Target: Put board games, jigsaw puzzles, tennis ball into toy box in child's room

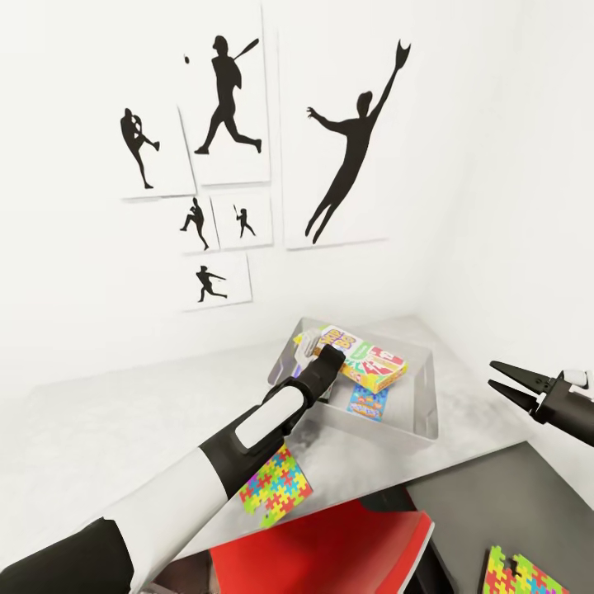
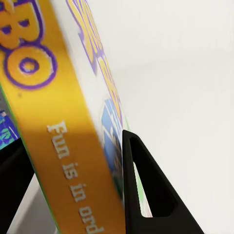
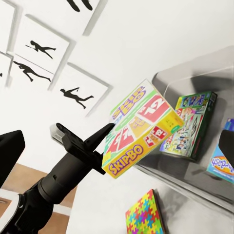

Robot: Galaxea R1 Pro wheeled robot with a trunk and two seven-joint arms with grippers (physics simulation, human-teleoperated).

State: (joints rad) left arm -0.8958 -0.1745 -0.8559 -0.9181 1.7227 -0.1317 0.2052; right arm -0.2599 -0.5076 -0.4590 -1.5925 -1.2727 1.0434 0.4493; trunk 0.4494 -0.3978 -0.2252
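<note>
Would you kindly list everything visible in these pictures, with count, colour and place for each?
Skip-Bo board game: one, yellow-edged, multicoloured cover, held above the toy box.
Green-edged board game: one, pastel cover, inside the toy box.
Blue-cyan board game: one, inside the toy box.
Toy box: one, pale grey, on the table by the corner.
Jigsaw puzzles: two, bright multicoloured; one on the pale table top, one on the dark lower section.
Table: one, pale grey top.
Red flat object: one, below the table edge.
Silhouette pictures: six, black on white, on the wall.
Left gripper: one, black, shut on the Skip-Bo game.
Right gripper: one, black, open, beside the box.
</note>
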